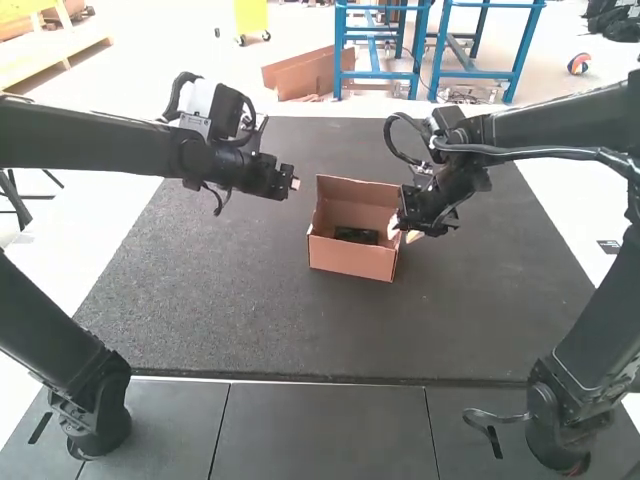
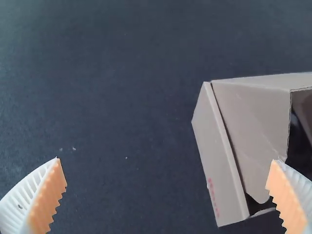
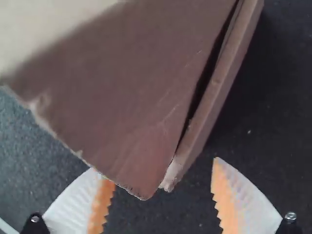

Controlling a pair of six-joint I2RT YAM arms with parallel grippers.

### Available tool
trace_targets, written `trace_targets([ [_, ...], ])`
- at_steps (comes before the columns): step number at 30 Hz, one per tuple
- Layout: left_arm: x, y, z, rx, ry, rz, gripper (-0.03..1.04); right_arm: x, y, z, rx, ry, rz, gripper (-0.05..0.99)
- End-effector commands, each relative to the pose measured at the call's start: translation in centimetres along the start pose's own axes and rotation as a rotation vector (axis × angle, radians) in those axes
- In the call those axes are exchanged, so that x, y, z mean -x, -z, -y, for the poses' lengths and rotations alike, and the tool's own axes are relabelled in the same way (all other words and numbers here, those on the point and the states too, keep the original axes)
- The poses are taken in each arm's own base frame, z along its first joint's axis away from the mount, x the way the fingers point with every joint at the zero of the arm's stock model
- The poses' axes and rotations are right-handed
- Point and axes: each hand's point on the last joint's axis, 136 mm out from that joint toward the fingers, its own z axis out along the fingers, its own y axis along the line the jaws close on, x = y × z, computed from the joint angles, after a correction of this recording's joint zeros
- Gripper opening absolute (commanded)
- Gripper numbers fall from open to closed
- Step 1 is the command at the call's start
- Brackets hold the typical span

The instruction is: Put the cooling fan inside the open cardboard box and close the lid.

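Right claw (image 3: 160,187) astride cardboard box flap (image 3: 122,97); cooling fan (image 1: 356,236) half-hidden inside.

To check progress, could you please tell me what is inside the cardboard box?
The cooling fan, a dark shape, lies inside the cardboard box; the front wall hides its lower part.

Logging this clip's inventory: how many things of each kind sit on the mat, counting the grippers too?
cardboard box: 1
fan, dark, inside the box: 1
grippers: 2, the left gripper and the right gripper
Total: 4
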Motion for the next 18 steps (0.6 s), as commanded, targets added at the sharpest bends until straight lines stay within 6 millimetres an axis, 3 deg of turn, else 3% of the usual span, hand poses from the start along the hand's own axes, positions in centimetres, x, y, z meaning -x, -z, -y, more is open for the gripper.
trace_targets([
  [1,2.7,1.2,-0.5,0.033,-0.013,0.088,0.97,1.1,1.0,-0.9,0.013,0.008,0.038,0.92],
  [11,8.8,0.4,-0.8,0.081,-0.014,0.209,0.97,4.6,4.7,-3.5,0.120,0.049,0.148,0.92],
  [18,10.7,-2.1,2.3,0.031,-0.044,0.205,0.97,7.3,8.8,-1.4,0.074,0.022,0.305,0.92],
])
